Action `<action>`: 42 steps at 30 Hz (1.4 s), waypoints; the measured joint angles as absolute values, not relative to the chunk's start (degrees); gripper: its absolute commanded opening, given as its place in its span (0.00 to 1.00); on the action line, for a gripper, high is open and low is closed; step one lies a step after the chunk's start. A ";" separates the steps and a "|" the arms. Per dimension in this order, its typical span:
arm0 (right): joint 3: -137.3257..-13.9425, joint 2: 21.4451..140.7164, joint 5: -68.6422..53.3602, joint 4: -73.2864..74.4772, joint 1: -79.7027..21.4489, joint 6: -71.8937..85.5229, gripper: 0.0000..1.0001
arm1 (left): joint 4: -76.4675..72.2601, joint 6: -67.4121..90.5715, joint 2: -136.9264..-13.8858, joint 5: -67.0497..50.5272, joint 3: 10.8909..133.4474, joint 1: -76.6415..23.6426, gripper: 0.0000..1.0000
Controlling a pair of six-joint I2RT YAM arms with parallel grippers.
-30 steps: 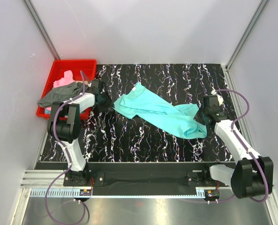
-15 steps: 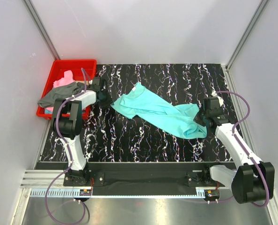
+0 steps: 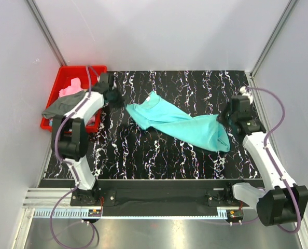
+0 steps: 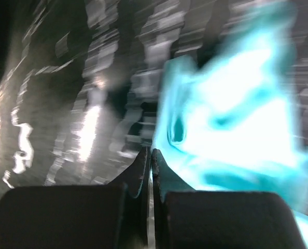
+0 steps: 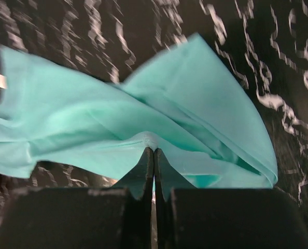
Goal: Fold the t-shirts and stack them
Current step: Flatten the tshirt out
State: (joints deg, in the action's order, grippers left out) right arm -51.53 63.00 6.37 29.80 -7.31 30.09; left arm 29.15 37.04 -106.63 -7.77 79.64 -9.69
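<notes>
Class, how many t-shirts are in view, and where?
3: teal t-shirt stretched across the table; pink t-shirt in the red bin; dark grey t-shirt draped over its rim. More may hide in the bin.

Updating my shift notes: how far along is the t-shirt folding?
Done: nothing folded or stacked. In hand: left gripper and right gripper each shut on an end of the teal shirt. Remaining: folding it, then the pink shirt and dark grey shirt at the red bin.

We note the top camera high behind the arm bases (image 3: 86, 193), looking down over the whole marbled table (image 3: 143, 150). Each wrist camera looks close along its own fingers (image 4: 138, 174). All three share the teal t-shirt (image 3: 180, 124).
</notes>
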 measured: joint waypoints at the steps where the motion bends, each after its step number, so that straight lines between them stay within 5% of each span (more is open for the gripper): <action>1: -53.98 62.87 6.37 29.82 -7.31 29.69 0.00 | 30.98 37.06 -104.75 -7.97 82.59 -10.24 0.00; 10: -68.66 52.10 3.92 26.94 -7.31 24.18 0.00 | 38.15 38.22 -82.41 -9.74 108.49 -12.80 0.00; 20: -77.06 32.47 -1.28 35.42 -7.31 24.62 0.00 | 44.97 42.61 -63.16 -12.73 110.93 -12.58 0.00; 28: -79.50 34.92 -2.61 39.68 -7.31 25.02 0.00 | 49.87 44.03 -67.85 -14.66 114.56 -12.58 0.00; 36: -84.20 52.77 -0.62 38.59 -7.31 20.73 0.00 | 52.18 44.05 -85.86 -12.99 136.33 -11.27 0.00; 42: -92.77 55.11 -1.08 43.92 -7.31 19.25 0.00 | 48.10 47.77 -80.99 -14.66 128.05 -9.96 0.00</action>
